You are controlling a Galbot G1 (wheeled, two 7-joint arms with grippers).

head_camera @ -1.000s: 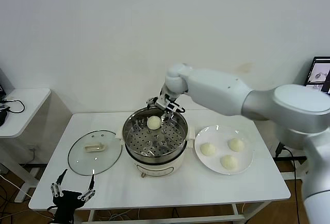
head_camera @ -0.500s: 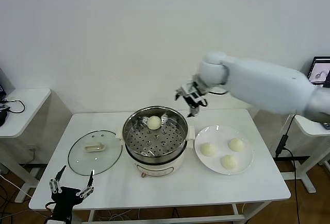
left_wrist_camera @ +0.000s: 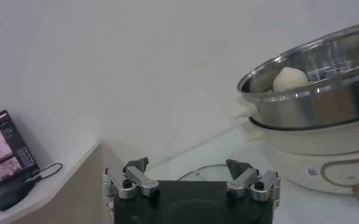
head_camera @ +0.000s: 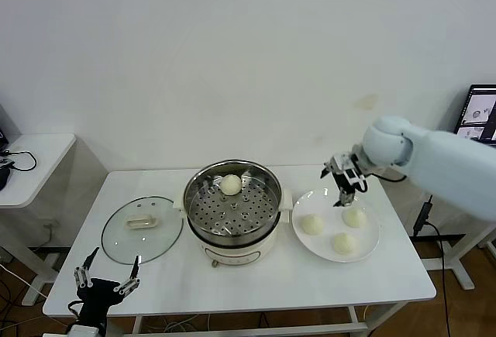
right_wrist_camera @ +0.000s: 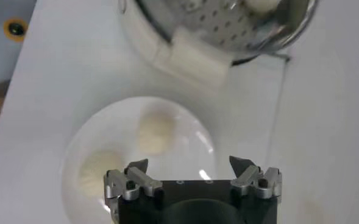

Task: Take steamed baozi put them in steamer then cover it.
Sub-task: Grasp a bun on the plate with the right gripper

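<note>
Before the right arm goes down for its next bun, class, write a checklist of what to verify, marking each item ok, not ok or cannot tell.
1. Right gripper fingers open and empty: ok.
2. Right gripper above the plate: ok.
3. Buns left on the plate: three: ok.
4. Free room on the steamer tray, holding one bun: ok.
5. Cover off, lying on the table beside the steamer: ok.
6. Left gripper open, low at the table's front corner, out of the way: ok.
</note>
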